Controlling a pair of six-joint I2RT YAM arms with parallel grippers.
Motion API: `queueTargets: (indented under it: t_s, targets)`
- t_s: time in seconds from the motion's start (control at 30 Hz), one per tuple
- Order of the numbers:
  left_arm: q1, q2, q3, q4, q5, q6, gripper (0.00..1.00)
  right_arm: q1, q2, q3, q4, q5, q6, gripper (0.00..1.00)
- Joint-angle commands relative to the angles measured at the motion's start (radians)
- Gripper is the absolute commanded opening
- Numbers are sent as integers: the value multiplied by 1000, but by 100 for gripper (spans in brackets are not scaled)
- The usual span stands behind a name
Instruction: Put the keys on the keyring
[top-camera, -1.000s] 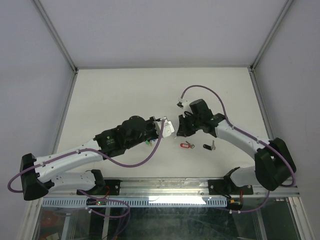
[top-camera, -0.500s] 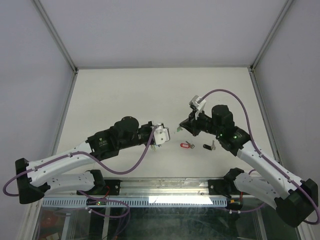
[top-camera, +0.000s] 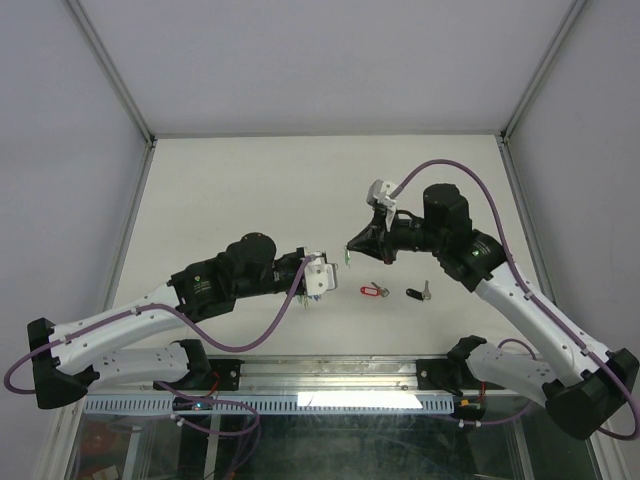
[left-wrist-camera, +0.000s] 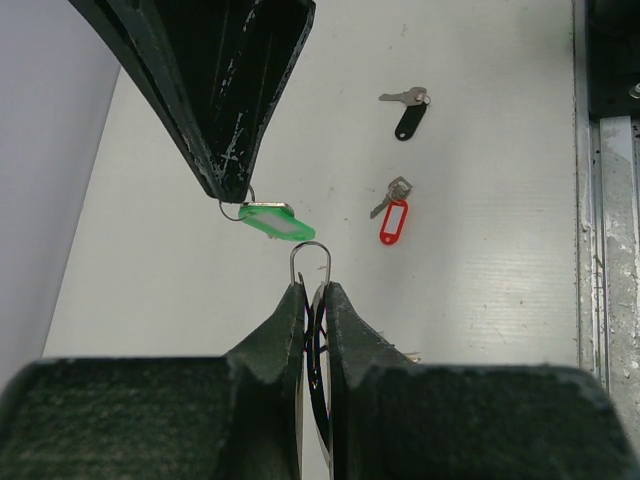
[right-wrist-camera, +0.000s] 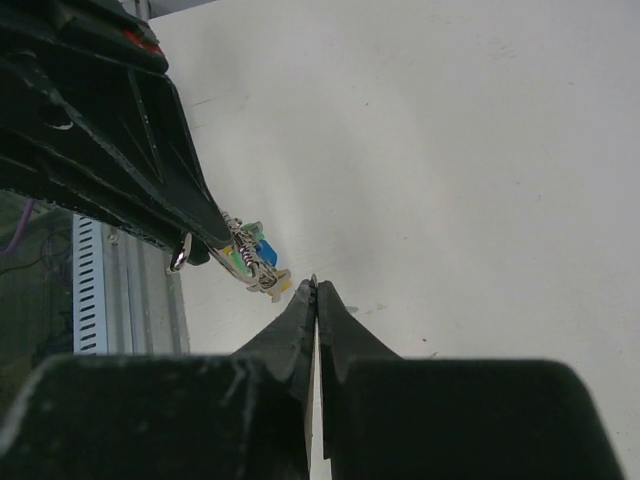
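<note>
My left gripper (top-camera: 324, 272) (left-wrist-camera: 314, 287) is shut on the keyring (left-wrist-camera: 311, 244); its thin wire loop sticks out past the fingertips. The ring's bunch of small keys with blue, yellow and green tags (right-wrist-camera: 251, 258) hangs under that gripper in the right wrist view. My right gripper (top-camera: 351, 246) (right-wrist-camera: 316, 285) is shut on the green-tagged key; its green tag (left-wrist-camera: 272, 222) dangles just above and left of the wire loop, not touching it. The red-tagged key (top-camera: 375, 291) (left-wrist-camera: 393, 217) and the black-tagged key (top-camera: 417, 293) (left-wrist-camera: 408, 113) lie flat on the table.
The white table (top-camera: 230, 190) is walled at the left, back and right. An aluminium rail (top-camera: 330, 372) runs along the near edge in front of the two loose keys. The right arm's purple cable (top-camera: 440, 170) arcs above its wrist.
The two grippers, well apart in height a second ago, have drawn closer together. The right arm has swung up and round and now points left at the ring. The left gripper has pulled back a little.
</note>
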Motion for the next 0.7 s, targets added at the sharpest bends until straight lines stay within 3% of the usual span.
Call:
queueTargets:
  t_s: [0.0,0.33,0.67]
  targets:
    - [-7,-24,52,42,35,17,0,-24,34,79,-25,-169,-86,0]
    - [-7,-23,65,23,61,15,0,-89,175,207,-124,-540,-252,0]
    - [-7,-18,66,20,58,16,0,-72,244,247,-158,-581,-312,0]
